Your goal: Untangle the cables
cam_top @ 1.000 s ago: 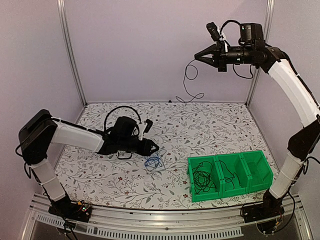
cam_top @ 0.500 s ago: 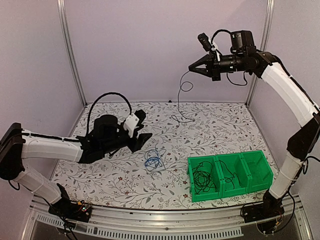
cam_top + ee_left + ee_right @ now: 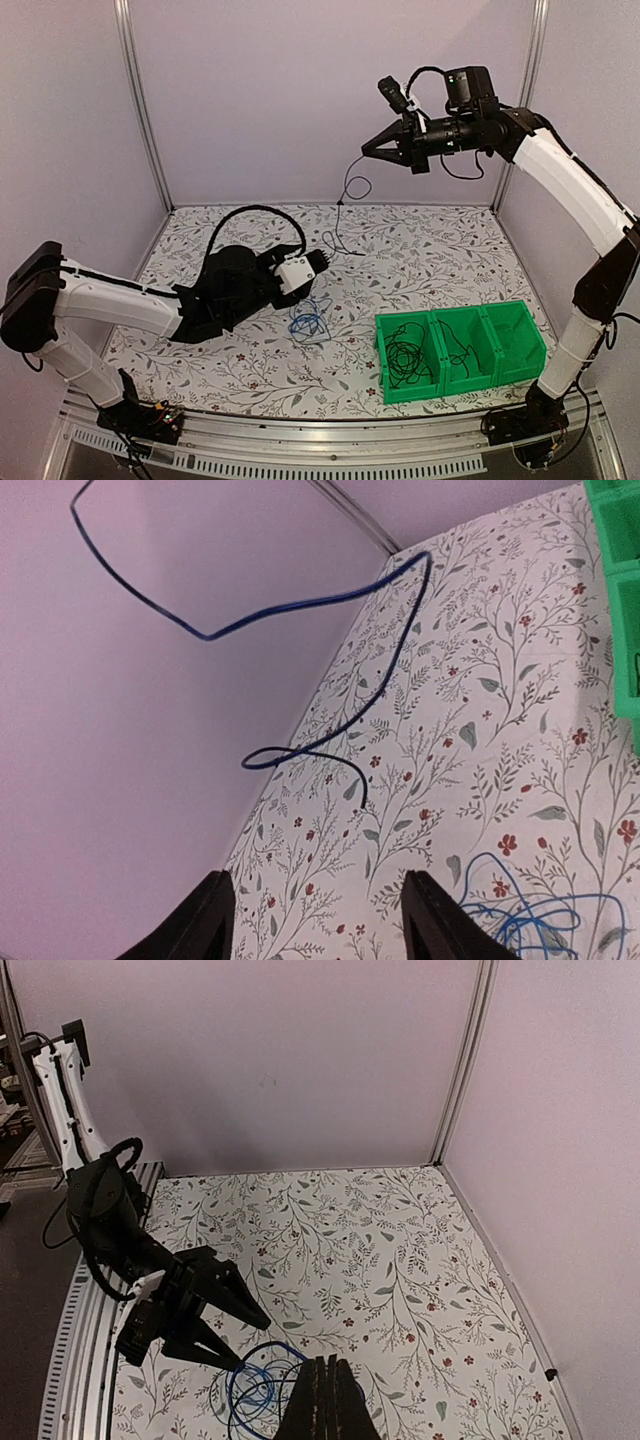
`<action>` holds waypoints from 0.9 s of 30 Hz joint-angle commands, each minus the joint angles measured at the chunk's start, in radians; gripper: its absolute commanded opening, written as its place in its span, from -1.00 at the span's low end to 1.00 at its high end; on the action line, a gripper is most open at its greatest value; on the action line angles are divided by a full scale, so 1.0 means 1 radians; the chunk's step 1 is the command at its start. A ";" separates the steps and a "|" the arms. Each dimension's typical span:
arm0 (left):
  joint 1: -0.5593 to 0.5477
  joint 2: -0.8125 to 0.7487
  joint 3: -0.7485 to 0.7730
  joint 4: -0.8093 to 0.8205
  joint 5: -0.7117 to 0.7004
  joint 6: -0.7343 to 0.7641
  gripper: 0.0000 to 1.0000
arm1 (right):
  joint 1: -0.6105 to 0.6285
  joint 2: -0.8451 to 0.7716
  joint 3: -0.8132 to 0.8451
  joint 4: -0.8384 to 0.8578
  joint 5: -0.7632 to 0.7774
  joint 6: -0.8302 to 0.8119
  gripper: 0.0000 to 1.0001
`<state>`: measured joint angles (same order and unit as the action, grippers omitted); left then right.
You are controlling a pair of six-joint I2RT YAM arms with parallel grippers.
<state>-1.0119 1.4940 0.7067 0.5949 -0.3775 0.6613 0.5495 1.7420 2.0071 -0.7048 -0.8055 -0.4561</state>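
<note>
The left end effector (image 3: 318, 264) is hovering well above the middle of the floral-printed white surface (image 3: 450, 260). Its jaws are standing wide apart and gripping nothing. In the left wrist view its two black fingertips (image 3: 215, 920) are framing only bare surface.

Just on the near side of it, a bright blue thin cable (image 3: 308, 322) is lying in a loose coil on the surface, apart from the fingers. To the near right, a green plastic bin with three compartments (image 3: 520, 340) is sitting at the front edge. It is holding a bundle of black thin cable (image 3: 405, 360) in its left compartment and another black strand (image 3: 456, 350) in the middle one.

Farther back, a single thin dark cable (image 3: 341, 205) is hanging in loose curls, with its lower end reaching down towards the surface near the back wall. Whether that end is resting there is hard to tell. High above, at the back, the right end effector (image 3: 370, 150) is pinching the top of this cable with its jaws closed.
</note>
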 commanded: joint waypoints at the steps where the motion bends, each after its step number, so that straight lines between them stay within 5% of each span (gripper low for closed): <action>1: -0.043 0.050 0.057 0.056 -0.037 0.147 0.14 | 0.024 -0.004 -0.003 -0.003 -0.006 0.013 -1.00; 20: -0.076 0.238 0.122 0.328 -0.164 0.384 -0.01 | 0.061 -0.006 -0.011 -0.010 -0.018 0.019 -1.00; 23: -0.076 0.272 0.139 0.345 -0.161 0.406 -0.30 | 0.061 -0.006 -0.009 -0.009 -0.018 0.019 -1.00; 27: -0.068 0.310 0.139 0.327 -0.165 0.374 -0.98 | 0.061 -0.012 0.023 -0.015 0.019 0.002 -1.00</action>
<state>-1.0744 1.7683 0.8299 0.8833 -0.5335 1.0393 0.6041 1.7420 2.0022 -0.7105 -0.8059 -0.4480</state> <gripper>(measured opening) 0.129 0.012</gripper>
